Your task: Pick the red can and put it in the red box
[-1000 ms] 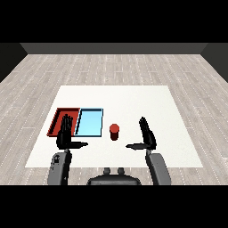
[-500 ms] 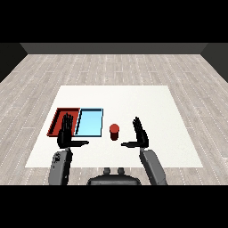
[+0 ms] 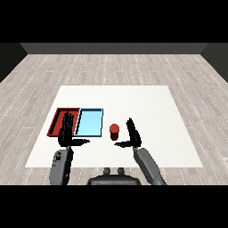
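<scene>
A small red can [image 3: 114, 131] stands upright on the white table [image 3: 147, 111], just right of the light blue tray [image 3: 89, 122]. The red tray [image 3: 59, 119] lies at the left, beside the blue one. My right hand [image 3: 132, 134] is open with straight fingers and the thumb pointing left, a short way to the right of the can and not touching it. My left hand [image 3: 66, 132] is open too, fingers up, over the near edge of the red tray and covering part of it.
Both trays sit side by side at the table's left. The table's near edge runs beneath my forearms. Wood-plank floor surrounds the table.
My right hand has moved left, from well right of the can to close beside it. The left hand and the can have stayed put.
</scene>
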{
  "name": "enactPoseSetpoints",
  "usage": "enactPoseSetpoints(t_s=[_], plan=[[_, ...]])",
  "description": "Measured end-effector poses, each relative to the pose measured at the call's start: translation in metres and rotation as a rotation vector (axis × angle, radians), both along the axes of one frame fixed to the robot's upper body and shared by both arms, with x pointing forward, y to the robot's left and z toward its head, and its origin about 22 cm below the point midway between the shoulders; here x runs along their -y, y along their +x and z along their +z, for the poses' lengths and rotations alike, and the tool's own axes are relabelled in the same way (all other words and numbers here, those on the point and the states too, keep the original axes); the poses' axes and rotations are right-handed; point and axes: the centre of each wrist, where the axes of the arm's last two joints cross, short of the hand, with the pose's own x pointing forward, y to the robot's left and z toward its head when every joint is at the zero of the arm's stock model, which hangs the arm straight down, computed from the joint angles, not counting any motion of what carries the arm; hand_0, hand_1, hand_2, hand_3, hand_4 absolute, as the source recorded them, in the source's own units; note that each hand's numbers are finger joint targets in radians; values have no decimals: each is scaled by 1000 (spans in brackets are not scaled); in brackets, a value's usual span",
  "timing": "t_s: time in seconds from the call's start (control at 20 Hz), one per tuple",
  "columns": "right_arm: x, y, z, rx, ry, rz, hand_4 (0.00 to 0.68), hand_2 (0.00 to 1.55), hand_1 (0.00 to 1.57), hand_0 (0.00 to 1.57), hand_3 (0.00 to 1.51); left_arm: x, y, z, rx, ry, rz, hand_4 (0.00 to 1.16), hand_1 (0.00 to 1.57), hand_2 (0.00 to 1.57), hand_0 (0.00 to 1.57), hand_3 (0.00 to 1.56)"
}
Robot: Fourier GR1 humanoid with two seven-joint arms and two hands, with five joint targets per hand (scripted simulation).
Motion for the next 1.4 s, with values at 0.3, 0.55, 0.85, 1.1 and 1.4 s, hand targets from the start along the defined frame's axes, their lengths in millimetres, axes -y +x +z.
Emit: enactPoseSetpoints(t_s=[0.3, 0.55, 0.85, 1.1, 1.4], plan=[[-12, 9, -4, -17, 31, 5, 0, 0, 0, 0, 0, 0, -7, -2, -2, 2, -8, 0, 0, 0, 0, 0], [-24, 13, -2, -25, 51, 14, 0, 0, 0, 0, 0, 7, -6, -2, -4, 5, -6, 0, 0, 0, 0, 0], [-31, 17, -14, -40, 60, 32, 0, 0, 0, 0, 0, 0, -8, -3, 5, -8, -19, 0, 0, 0, 0, 0], [-32, 27, -19, -61, 50, 24, 0, 0, 0, 0, 0, 3, -11, 2, 5, -14, -26, 0, 0, 0, 0, 0], [-41, 29, -17, -82, 39, 14, 0, 0, 0, 0, 0, 2, -8, 2, 9, -14, -17, 0, 0, 0, 0, 0]])
